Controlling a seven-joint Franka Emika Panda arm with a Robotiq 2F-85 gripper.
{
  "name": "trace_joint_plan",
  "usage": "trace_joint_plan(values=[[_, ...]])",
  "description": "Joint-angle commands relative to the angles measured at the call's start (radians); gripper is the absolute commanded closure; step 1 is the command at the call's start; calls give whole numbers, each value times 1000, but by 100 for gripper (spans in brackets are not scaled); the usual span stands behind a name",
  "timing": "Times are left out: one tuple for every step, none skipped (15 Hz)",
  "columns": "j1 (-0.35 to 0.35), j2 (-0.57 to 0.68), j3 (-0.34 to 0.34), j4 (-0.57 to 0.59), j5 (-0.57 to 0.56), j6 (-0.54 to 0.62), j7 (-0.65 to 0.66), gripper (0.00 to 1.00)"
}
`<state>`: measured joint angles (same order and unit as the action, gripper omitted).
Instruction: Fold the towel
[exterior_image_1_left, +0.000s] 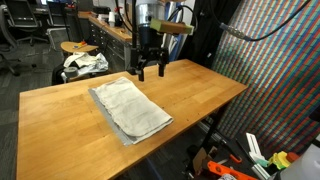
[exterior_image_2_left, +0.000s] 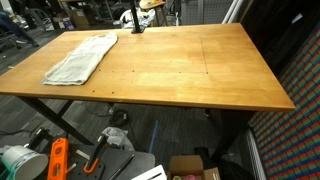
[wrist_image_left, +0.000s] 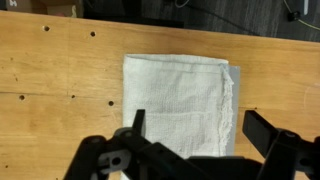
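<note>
The towel (exterior_image_1_left: 129, 108) is a light grey, wrinkly rectangle lying flat on the wooden table (exterior_image_1_left: 200, 95), close to its front edge. In an exterior view the towel (exterior_image_2_left: 82, 57) lies at the table's far left part. My gripper (exterior_image_1_left: 150, 70) hangs open above the table just behind the towel, touching nothing. In the wrist view the towel (wrist_image_left: 180, 95) fills the middle, a frayed edge along its right side. The gripper (wrist_image_left: 195, 125) is open there, one finger over the cloth and one over bare wood to its right.
A stool holding a white-and-dark fabric bundle (exterior_image_1_left: 85, 64) stands beyond the table's far corner. Orange tools and clutter (exterior_image_2_left: 60, 158) lie on a dark grey surface in front of the table. A patterned wall panel (exterior_image_1_left: 280, 70) stands at one side. Small screw holes (wrist_image_left: 92, 33) dot the wood.
</note>
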<state>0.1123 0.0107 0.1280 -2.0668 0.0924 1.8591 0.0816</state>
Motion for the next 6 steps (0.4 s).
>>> trace_joint_plan(values=[[20,16,14,116,18,-97,25,0],[22,26,16,146,30,-130,31,0],[17,3,11,73,10,-66,13,0],[19,3,13,84,11,-74,15,0],[19,4,13,81,11,-73,15,0],[19,6,12,76,10,-73,14,0]])
